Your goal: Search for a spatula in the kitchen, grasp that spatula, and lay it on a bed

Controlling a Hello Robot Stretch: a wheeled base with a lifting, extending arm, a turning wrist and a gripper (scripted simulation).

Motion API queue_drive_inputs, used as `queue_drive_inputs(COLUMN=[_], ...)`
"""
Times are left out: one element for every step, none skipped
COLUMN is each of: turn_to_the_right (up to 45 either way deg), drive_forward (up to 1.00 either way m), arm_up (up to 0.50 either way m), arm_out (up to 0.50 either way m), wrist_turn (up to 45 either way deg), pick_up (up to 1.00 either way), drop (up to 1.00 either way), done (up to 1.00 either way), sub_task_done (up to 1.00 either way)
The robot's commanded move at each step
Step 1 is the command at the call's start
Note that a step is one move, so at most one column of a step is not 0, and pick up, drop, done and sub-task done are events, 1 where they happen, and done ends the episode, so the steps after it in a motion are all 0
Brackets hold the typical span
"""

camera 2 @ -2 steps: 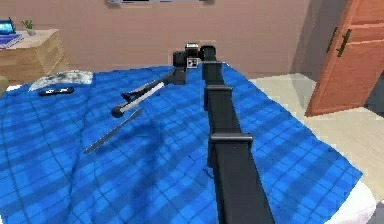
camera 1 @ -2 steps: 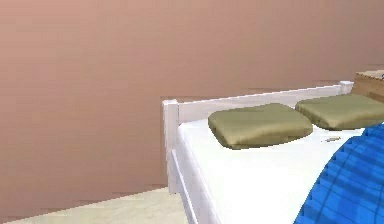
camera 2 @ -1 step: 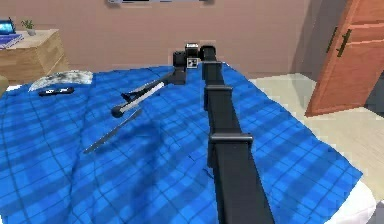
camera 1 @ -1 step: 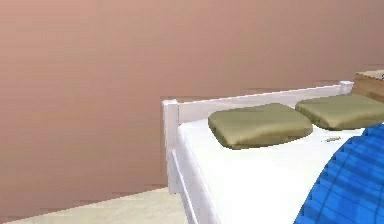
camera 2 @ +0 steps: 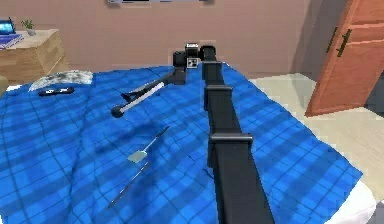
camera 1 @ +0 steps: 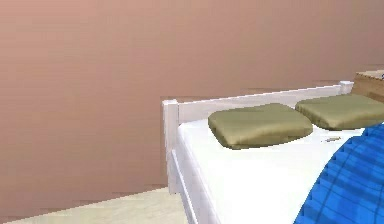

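Note:
A thin grey spatula-like utensil (camera 2: 141,152), with a flat head and a long slim handle, lies on the bed's blue plaid cover (camera 2: 60,150) in the arm side view. The dark arm bar (camera 2: 228,120) rises from the bottom edge to two white marked squares. Left of them the gripper (camera 2: 122,106) reaches out low over the cover, up and left of the utensil. I cannot tell whether it holds anything. In the forward view the same bed has a white frame (camera 1: 172,130), two olive pillows (camera 1: 258,124) and a corner of the blue cover (camera 1: 350,185).
Small dark and whitish things (camera 2: 58,84) lie on the cover's far left. A wooden nightstand (camera 2: 35,58) stands beyond, with a blue item on it. A red-brown door (camera 2: 348,55) is at the right, past beige floor (camera 2: 300,95). A brown wall (camera 1: 90,90) runs behind the headboard.

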Motion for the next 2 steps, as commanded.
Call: queue_drive_inputs(turn_to_the_right=[0.0,0.0], drive_forward=[0.00,0.00], arm_up=[0.04,0.00], arm_out=[0.00,-0.08], wrist_turn=[0.0,0.0], pick_up=[0.00,0.00], drop=[0.00,0.00], done=[0.00,0.00], sub_task_done=[0.00,0.00])
